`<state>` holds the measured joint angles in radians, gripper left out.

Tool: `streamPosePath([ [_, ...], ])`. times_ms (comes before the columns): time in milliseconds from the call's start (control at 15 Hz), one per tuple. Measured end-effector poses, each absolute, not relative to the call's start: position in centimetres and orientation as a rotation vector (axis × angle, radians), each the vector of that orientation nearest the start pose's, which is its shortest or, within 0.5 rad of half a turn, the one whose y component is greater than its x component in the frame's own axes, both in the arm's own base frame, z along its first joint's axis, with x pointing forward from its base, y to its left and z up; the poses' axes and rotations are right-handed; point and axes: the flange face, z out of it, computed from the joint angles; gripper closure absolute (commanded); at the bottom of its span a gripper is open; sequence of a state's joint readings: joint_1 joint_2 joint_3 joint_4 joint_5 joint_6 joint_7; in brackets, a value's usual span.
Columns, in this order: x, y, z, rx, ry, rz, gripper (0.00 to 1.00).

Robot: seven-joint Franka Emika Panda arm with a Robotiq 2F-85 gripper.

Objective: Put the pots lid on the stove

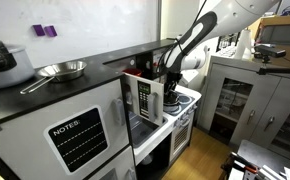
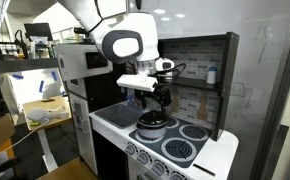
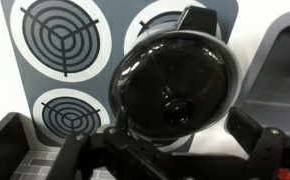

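The hand point(image 3: 165, 155) hangs open directly above the pot point(image 2: 151, 128). In the wrist view its two fingers point(image 3: 73, 150) stand wide apart on either side of the pot and grasp nothing. The dark lid point(image 3: 175, 85) seems to sit on the pot, its knob centred between the fingers and untouched. The pot stands on the white stove point(image 2: 213, 158), over one burner. Two other burners point(image 3: 58, 35) point(image 3: 70, 110) lie bare beside the pot, and in an exterior view a further free burner point(image 2: 178, 148) shows behind the pot.

By my reading, the task has barely begun. The approach over the pot is made, but gripping the knob, lifting the lid off the pot and setting it down on the stove's surface beside the pot are all left.
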<state>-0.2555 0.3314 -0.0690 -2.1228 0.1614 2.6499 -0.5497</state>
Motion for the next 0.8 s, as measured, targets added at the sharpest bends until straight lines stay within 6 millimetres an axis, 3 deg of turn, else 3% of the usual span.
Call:
streamPosePath([
  [333,56.14,-19.25,27.07,-3.142,-0.153,-0.319,0.02],
  [400,56.1,-19.24,27.02,-3.142,-0.154,-0.317,0.26],
  [533,56.08,-19.23,26.97,-3.142,-0.154,-0.315,0.31],
  [800,56.04,-19.21,26.92,-3.144,-0.161,-0.312,0.59],
])
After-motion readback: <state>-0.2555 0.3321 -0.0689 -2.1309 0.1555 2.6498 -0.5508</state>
